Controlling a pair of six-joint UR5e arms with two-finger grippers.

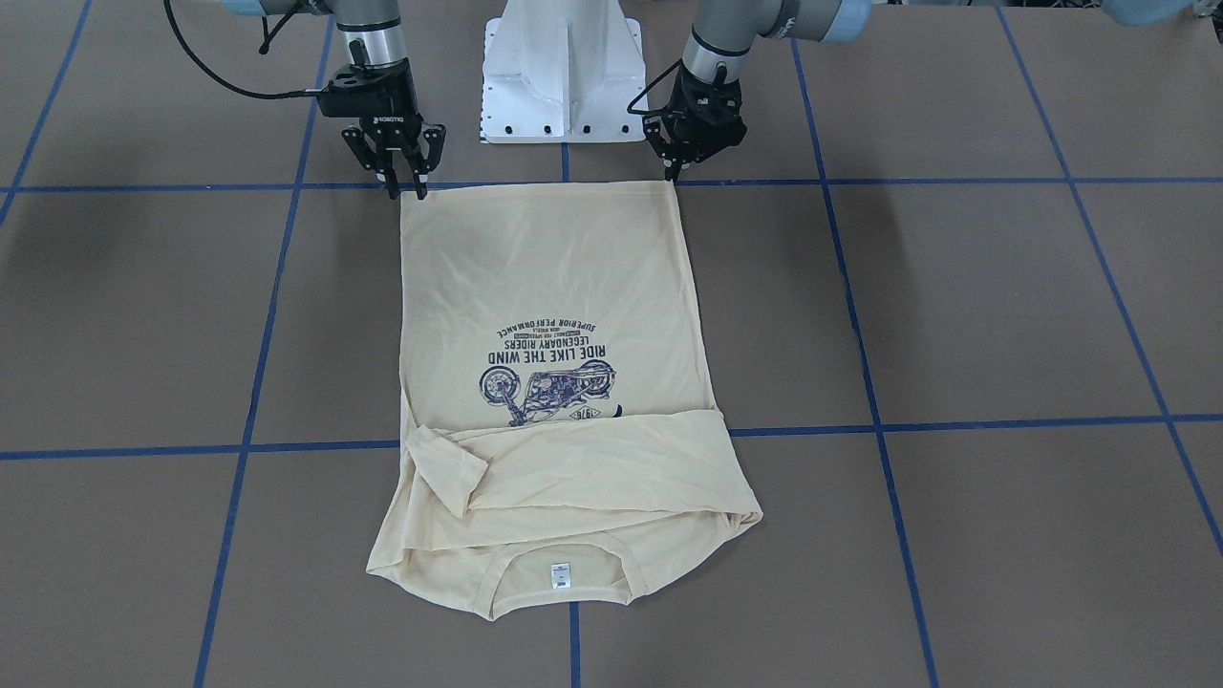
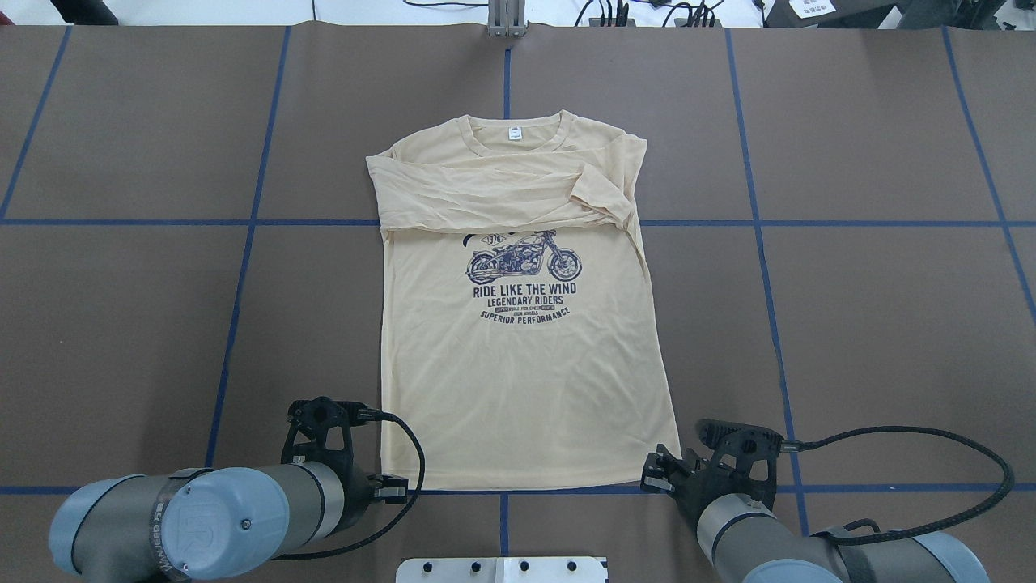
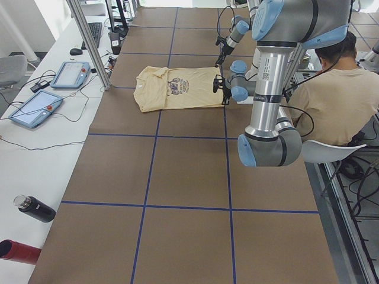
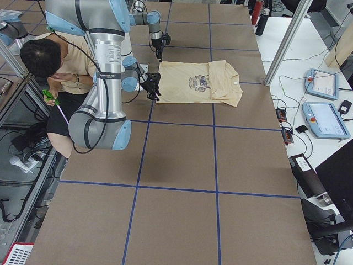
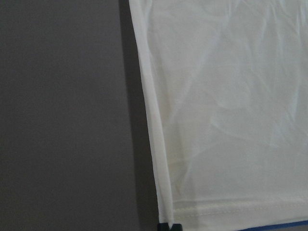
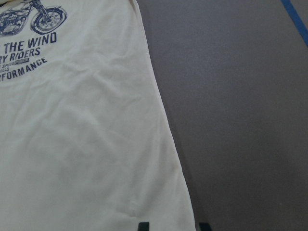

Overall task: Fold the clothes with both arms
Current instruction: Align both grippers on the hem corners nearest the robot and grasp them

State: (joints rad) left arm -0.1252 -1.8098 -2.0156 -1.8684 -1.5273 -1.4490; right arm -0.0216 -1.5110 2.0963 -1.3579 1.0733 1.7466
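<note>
**Right gripper.** The right gripper (image 1: 406, 189) has its jaws about half open. In the right wrist view the two fingertips (image 6: 143, 226) stand well apart, one over the cloth and one over the bare table. They straddle the side edge of the T-shirt (image 1: 554, 287) at its hem corner. Nothing is clamped between them.

**Left gripper.** The left gripper (image 1: 675, 175) stands at the opposite hem corner, tips pointing down. In the left wrist view the tips show only as a narrow dark sliver at the bottom edge, where the corner ends. The jaws are shut, and the cloth is pinched between them.

**T-shirt.** The garment lies flat on the table (image 1: 955, 306), print side up.
- The hem is nearest the robot and runs along a blue tape line (image 1: 860, 181).
- The collar, with its white neck label (image 1: 559, 575), is at the far end.
- Both sleeves (image 1: 592, 468) are folded across the chest and overlap the upper edge of the motorcycle print (image 1: 549, 373).

**Arms.** The left arm (image 2: 186, 518) and right arm (image 2: 769, 542) reach in on either side of the white pedestal (image 1: 562, 76).
</note>
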